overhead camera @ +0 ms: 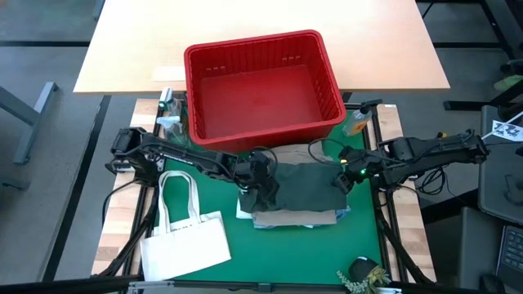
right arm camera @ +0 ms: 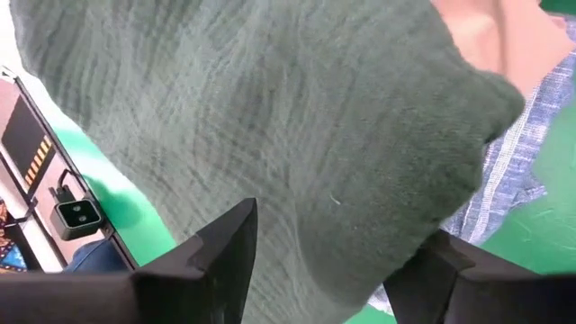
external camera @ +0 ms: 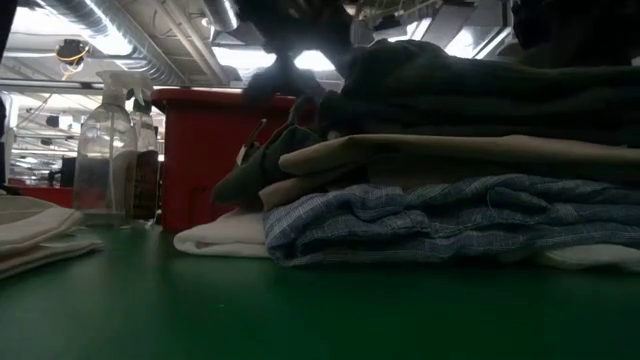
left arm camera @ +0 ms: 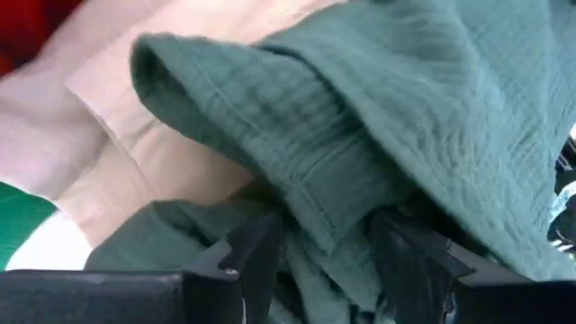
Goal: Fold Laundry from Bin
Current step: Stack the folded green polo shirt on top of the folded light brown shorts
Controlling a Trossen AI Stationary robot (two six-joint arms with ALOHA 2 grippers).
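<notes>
Reaching inward from opposite sides, the left gripper [overhead camera: 260, 175] and right gripper [overhead camera: 345, 178] hung with fingers spread at the two ends of the dark green garment [overhead camera: 306, 184], which topped a folded laundry stack [external camera: 450, 190] on the green mat [overhead camera: 302, 253], just before the red bin [overhead camera: 261, 86].

A light wooden table [overhead camera: 261, 33] stands on a grey floor [overhead camera: 41, 163]. Bright lights [external camera: 300, 60] and round pipes [external camera: 120, 30] hang from the ceiling.
</notes>
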